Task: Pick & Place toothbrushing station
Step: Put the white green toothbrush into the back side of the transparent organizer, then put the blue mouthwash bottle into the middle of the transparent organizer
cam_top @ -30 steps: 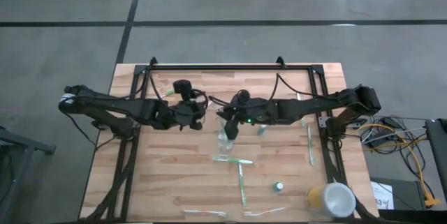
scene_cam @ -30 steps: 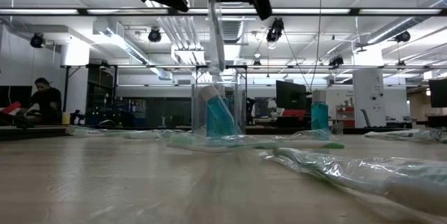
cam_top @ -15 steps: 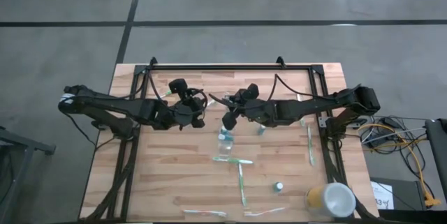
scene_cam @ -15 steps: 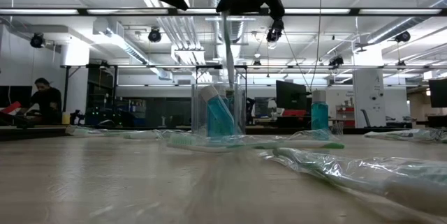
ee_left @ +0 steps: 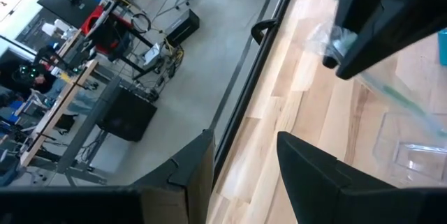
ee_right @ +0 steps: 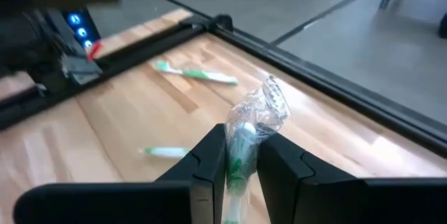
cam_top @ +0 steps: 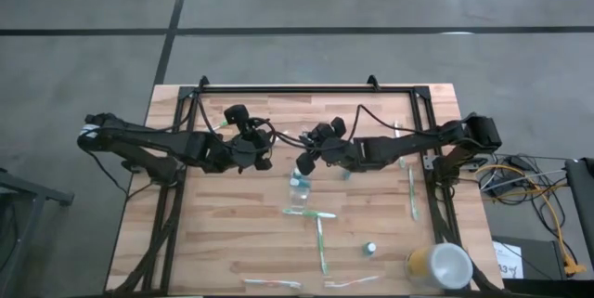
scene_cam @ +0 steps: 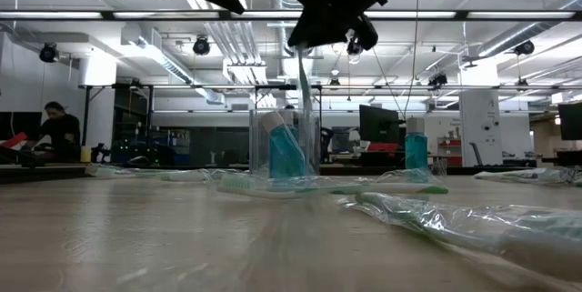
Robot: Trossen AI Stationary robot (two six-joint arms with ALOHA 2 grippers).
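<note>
The pale wooden table [cam_top: 232,233] carries a small clear plastic cup [cam_top: 298,187] at its middle. Above the cup, the right gripper [cam_top: 303,162] has its jaws clenched on a plastic-wrapped white-and-green toothbrush [ee_right: 242,147]. The left gripper [cam_top: 263,154] hovers beside it, jaws parted, grasping nothing.

Clear cup [scene_cam: 284,142] upright mid-table holding a capped tube [scene_cam: 284,151], wrapped toothbrushes [cam_top: 320,238] lying scattered nearby

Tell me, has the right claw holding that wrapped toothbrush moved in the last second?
Yes. In the low view the right gripper, shut on a wrapped toothbrush, has come down a little above the clear plastic cup.
</note>
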